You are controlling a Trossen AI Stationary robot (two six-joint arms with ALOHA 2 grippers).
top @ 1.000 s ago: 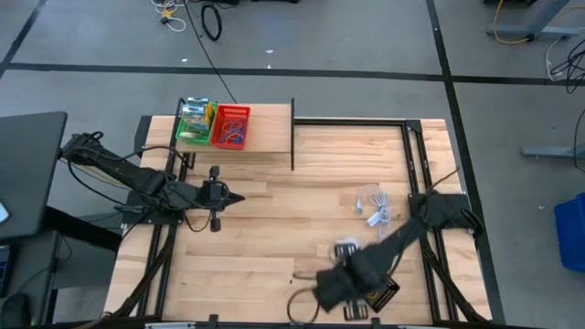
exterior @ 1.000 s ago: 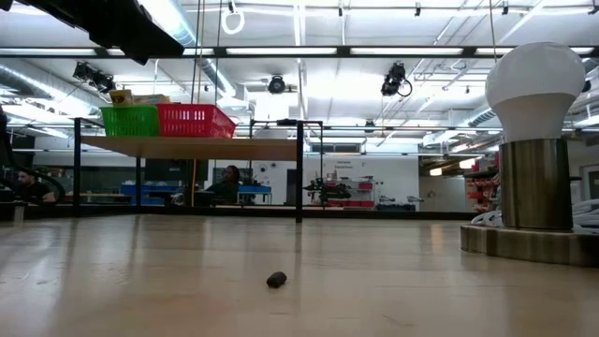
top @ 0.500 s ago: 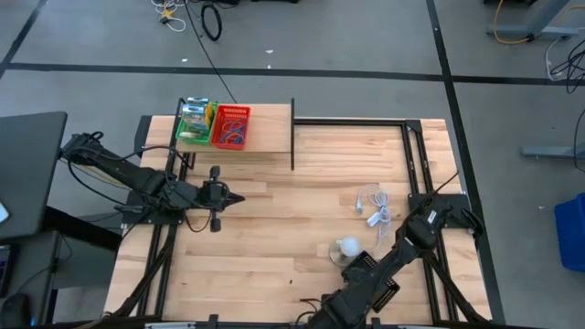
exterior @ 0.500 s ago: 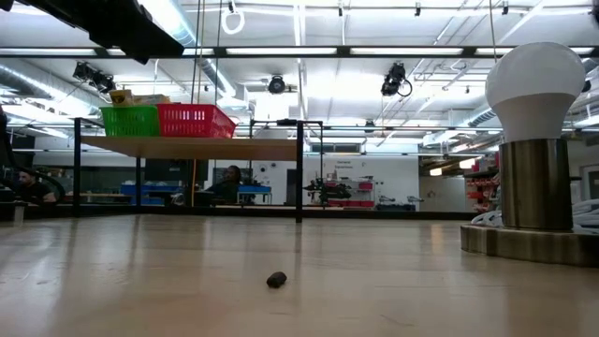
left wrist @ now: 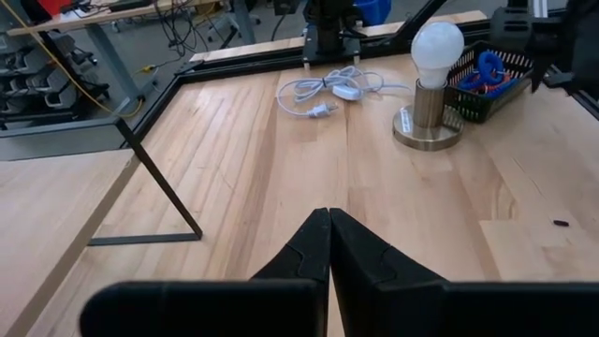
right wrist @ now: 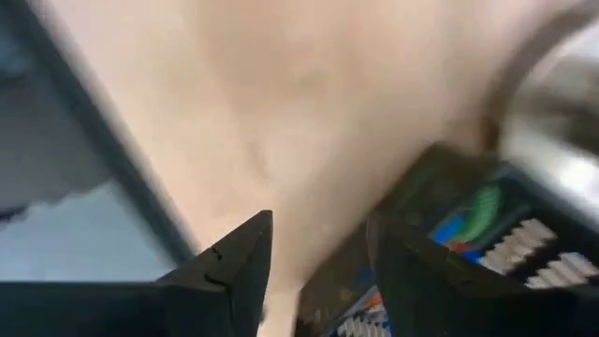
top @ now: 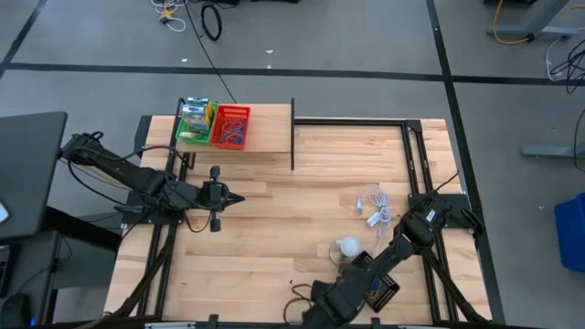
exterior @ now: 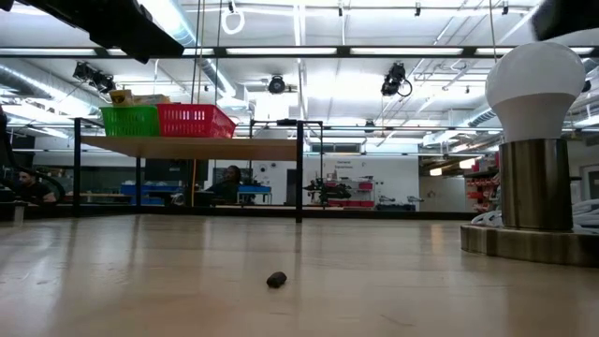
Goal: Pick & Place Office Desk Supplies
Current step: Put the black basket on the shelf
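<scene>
Sitting in a black mesh basket (left wrist: 488,84) near the table's front edge, on the right arm's side, are the blue loops (left wrist: 489,67), with an orange one among them; they are too small and heaped to count or to give a long axis or heading. More coloured loops fill the red basket (top: 230,126) on the raised shelf (top: 265,135) at the far left corner, and beside it the green basket (top: 193,123) holds green and yellow printed packets (top: 194,120), likewise too crowded to count. That makes three baskets in all: one black, one red, one green. Just beside the black basket stands one white ball-shaped lamp (left wrist: 436,45) on a round metal base, and one white cord (left wrist: 328,90) lies loosely coiled farther back on the table (top: 274,228). One small dark speck (exterior: 276,279) rests on bare wood towards the middle. The right gripper (right wrist: 314,267) hangs low by the front edge, next to the black basket, its fingers standing apart with nothing between them. The left gripper (left wrist: 329,245) waits over the left half of the table, well apart from everything, fingers pressed together and empty, pointing across towards the lamp.
</scene>
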